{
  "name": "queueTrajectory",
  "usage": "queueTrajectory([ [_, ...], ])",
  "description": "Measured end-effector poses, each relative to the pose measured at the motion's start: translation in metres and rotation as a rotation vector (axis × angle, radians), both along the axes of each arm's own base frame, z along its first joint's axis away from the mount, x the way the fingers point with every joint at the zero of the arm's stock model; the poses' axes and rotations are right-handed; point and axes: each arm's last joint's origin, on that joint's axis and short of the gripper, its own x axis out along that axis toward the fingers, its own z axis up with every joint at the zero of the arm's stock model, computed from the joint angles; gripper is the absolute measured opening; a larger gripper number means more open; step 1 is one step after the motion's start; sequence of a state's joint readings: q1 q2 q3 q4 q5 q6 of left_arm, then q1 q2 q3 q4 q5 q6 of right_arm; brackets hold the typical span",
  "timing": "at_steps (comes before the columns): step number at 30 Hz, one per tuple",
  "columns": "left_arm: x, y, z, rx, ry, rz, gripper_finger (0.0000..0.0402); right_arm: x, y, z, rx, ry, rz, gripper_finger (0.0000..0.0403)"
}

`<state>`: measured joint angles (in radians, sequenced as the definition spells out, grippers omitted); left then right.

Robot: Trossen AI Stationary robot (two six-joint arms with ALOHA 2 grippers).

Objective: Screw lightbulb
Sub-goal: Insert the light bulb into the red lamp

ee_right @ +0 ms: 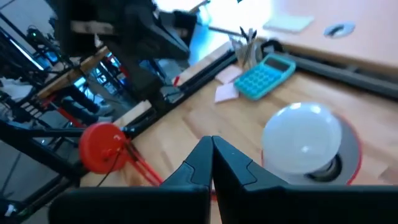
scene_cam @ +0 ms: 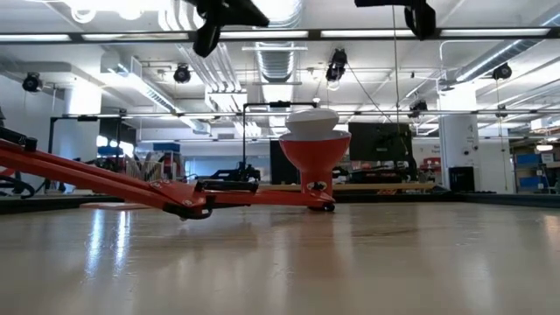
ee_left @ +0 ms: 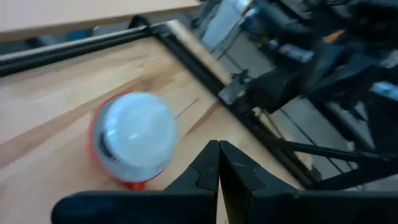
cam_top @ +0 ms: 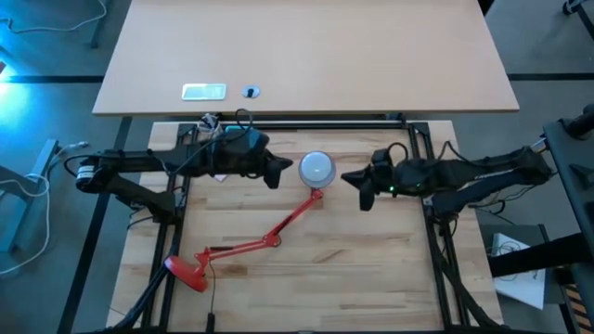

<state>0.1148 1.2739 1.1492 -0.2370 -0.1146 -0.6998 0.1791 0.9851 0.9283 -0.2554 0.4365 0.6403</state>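
Observation:
The white lightbulb (cam_top: 316, 168) sits dome up in the red lamp's upturned shade (scene_cam: 311, 156), which rests on the wooden table. The lamp's jointed arm (cam_top: 269, 239) runs to its round base (cam_top: 188, 271) near the left front. My left gripper (cam_top: 277, 173) hovers shut just left of the bulb (ee_left: 137, 134), above the table. My right gripper (cam_top: 360, 188) hovers shut to the right of the bulb (ee_right: 303, 137). In the low view both grippers (scene_cam: 208, 37) (scene_cam: 420, 19) hang well above the bulb (scene_cam: 312, 121).
A teal calculator (ee_right: 267, 74) and some pens lie at the table's far left corner. Black frame rails (cam_top: 306, 121) border the wooden top. Beyond stands a second table with a small white object (cam_top: 204, 91). Bare wood stretches along the table's near right.

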Motion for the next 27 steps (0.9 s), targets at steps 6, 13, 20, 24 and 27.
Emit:
queueTrajectory([
  [6,0.003,-0.014,-0.001,0.061,0.007,-0.055,0.0,-0.005,0.008,-0.01,0.121,0.082,0.001,0.0],
  [13,0.029,-0.055,-0.03,0.083,0.107,-0.077,0.0,-0.022,-0.02,-0.031,0.23,0.344,-0.144,0.0],
  [20,0.068,-0.054,-0.083,0.037,0.202,-0.006,0.0,-0.006,-0.071,-0.033,0.241,0.372,-0.055,0.0],
  [24,0.08,-0.049,-0.101,0.053,0.261,0.003,0.0,0.007,-0.107,-0.042,0.244,0.424,-0.01,0.0],
  [27,0.086,-0.049,-0.105,0.079,0.27,0.022,0.0,0.021,-0.129,-0.048,0.24,0.452,0.062,0.0],
])
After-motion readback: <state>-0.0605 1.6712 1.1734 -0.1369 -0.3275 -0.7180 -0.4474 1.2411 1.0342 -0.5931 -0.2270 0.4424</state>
